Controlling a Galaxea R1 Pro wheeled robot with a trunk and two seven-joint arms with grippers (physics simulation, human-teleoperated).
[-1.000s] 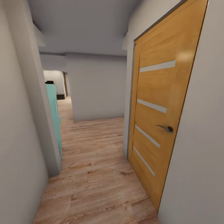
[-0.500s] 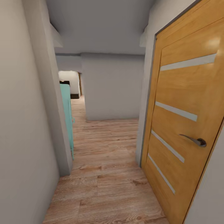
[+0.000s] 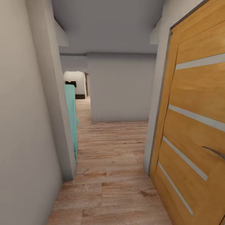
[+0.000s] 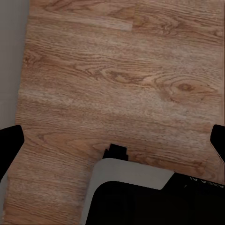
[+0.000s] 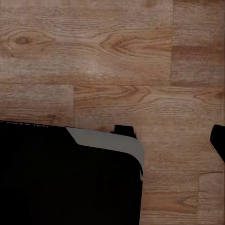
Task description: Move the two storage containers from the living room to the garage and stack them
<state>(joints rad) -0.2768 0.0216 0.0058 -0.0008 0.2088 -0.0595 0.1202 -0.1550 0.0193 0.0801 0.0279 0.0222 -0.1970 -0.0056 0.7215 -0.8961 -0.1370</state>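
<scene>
I face a hallway: orange-brown door [image 3: 197, 125] at frame right, teal cabinet [image 3: 72, 118] at left, wood-plank floor [image 3: 109, 175] below; my left tool [image 4: 112, 140] is spread wide, right tool state cannot be told

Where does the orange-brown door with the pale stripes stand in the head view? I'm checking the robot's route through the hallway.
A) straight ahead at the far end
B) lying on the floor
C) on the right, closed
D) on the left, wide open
C: the orange-brown door fills the right side of the hallway, shut in its frame, with its handle near the picture's edge, beside the wood-plank floor.
</scene>
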